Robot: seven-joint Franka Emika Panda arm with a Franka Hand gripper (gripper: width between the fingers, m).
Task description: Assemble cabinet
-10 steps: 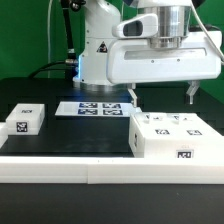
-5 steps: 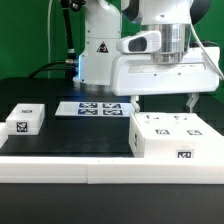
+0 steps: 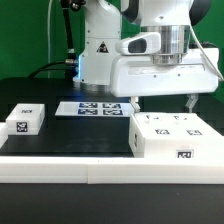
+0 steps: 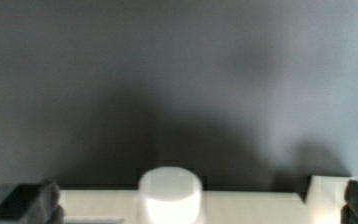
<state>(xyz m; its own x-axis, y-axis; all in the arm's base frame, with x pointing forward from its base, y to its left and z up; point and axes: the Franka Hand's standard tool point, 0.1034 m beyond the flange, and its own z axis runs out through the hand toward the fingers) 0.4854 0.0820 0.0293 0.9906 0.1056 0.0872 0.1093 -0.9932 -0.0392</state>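
The cabinet (image 3: 175, 137) is a white box with square tags on its top and front, lying on the black table at the exterior view's right. My gripper (image 3: 163, 100) hangs just above its far edge, open wide and empty, with one finger (image 3: 135, 101) past the box's left side and the other (image 3: 192, 99) over its right part. In the wrist view the gripper (image 4: 179, 207) shows dark fingertips (image 4: 19, 205) at both sides. Between them lies the cabinet's pale edge (image 4: 265, 207) with a rounded white peg (image 4: 171, 192).
A small flat white tagged block (image 3: 25, 120) lies at the exterior view's left. The marker board (image 3: 95, 107) lies at the back by the robot base. A long white rail (image 3: 80, 172) runs along the table's front edge.
The hand turned and dropped slightly toward the cabinet a second ago. It is still moving. The jaws stay open.
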